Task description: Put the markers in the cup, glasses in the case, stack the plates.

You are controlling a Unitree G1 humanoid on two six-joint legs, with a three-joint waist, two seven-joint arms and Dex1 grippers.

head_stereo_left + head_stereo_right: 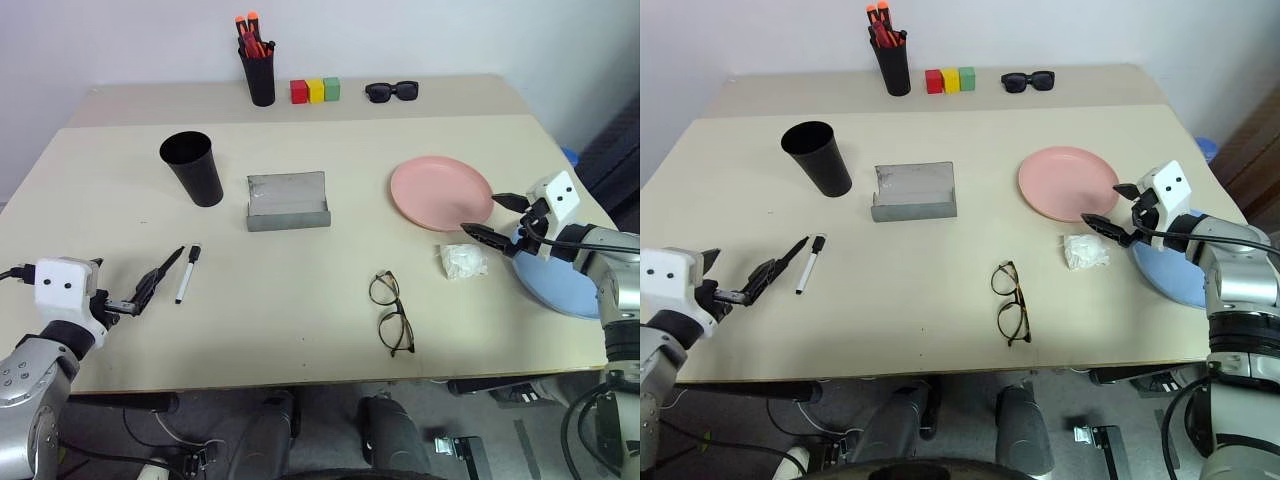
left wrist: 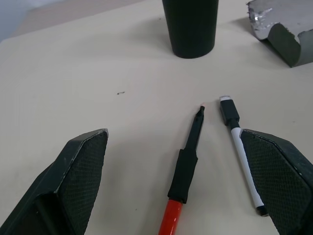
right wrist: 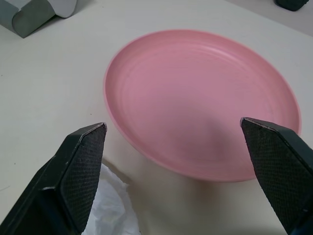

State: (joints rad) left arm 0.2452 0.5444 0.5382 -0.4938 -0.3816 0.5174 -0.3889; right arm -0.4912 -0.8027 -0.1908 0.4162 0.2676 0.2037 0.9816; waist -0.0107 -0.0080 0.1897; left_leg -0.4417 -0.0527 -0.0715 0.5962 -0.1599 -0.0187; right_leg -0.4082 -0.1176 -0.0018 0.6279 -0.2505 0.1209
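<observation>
My left gripper [image 2: 181,181] spread wide over the black marker [image 2: 188,156] and white-bodied marker [image 2: 242,152], my right gripper [image 3: 183,171] released, facing the salmon-pink round plastic plate [image 3: 205,103].

L hand [image 1: 150,288] & R hand [image 1: 490,217]: both fingers spread, empty.

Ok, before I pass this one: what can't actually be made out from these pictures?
- Blue plate: head views, mostly covered by the right arm; its far side cannot be seen.
- Black marker: left wrist view, its lower end runs off the frame edge.
- Case: head views, inside too small to tell whether anything lies in it.
- White crumpled thing: cannot tell what it is.
</observation>
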